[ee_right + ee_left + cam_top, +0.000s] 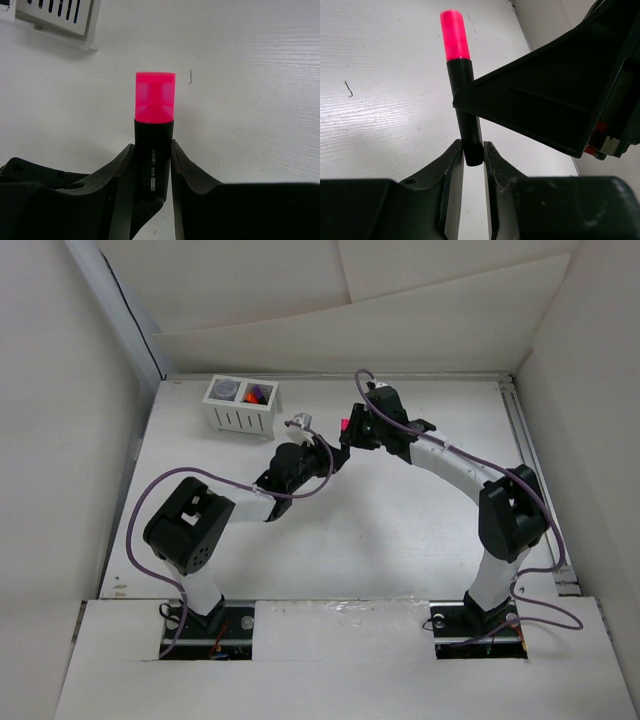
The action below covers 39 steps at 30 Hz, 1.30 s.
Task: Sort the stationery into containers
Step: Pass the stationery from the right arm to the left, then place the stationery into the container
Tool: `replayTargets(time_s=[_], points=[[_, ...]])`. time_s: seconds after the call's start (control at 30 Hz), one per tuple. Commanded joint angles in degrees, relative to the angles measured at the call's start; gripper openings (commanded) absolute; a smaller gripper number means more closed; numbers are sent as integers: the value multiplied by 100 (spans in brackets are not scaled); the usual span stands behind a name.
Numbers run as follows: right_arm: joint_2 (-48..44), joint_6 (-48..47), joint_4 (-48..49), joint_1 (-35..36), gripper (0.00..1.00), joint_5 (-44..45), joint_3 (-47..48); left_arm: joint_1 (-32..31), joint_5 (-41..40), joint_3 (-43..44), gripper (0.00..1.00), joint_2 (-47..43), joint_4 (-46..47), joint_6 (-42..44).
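- Looks like a robotics lab test cell.
- I work on a plain white surface point(400, 550), boxed in by bare white panels point(60, 440) on the left, back and right.
- My left arm point(190, 530) and right arm point(500, 510) are bolted at the near edge, with their bases sitting in cut-outs of a white board point(340, 660).
- Purple cables point(133, 525) loop loose along both arms.
- A metal rail point(527, 455) runs along the surface's right edge.
- Staged prop: a small white slotted organiser point(243, 405) at back left.

Table: white matte tabletop point(400, 540), centre frame.
Walls: plain white panels point(350, 300), top, left, right.
Front: white board ledge point(340, 660), bottom edge.
Light: even, soft shadows.
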Motion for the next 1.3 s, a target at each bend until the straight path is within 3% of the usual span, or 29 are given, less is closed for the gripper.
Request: replayTargets(time_s=[0.0,0.1,0.27,0.3,0.47,0.73,1.03,1.13,1.23,1.27], points=[[-241,109,257,77,8,-111,-24,-16,104,148,0,-190,383,43],[-241,109,318,77,12,-173,-24,37,104,-1,0,-331,322,96],[-434,109,371,77,45,-278,-130,239,157,-222,0,-770,208,174],[-539,109,371,77,55,-278,-130,300,157,-222,0,-831,42,175],[-970,48,477,-37,73,-401,-305,608,157,-617,0,-1288,-170,324],[-1892,-58,529,-152,77,-402,-998,907,-247,-687,0,-2166,-1303,781],[-2692,-181,731,-152,77,-410,-2133,1030,-1477,506,0,-2774,-3684,1581],[-2859,-295,732,-90,77,-410,-2405,1556,-1067,849,0,-2626,-4011,1327],[-3026,-409,732,-37,77,-410,-2537,2146,-152,1306,0,-2196,-4457,1106],[-3027,-410,732,-37,77,-410,-2599,2216,-55,1751,0,-2073,-4694,1106]])
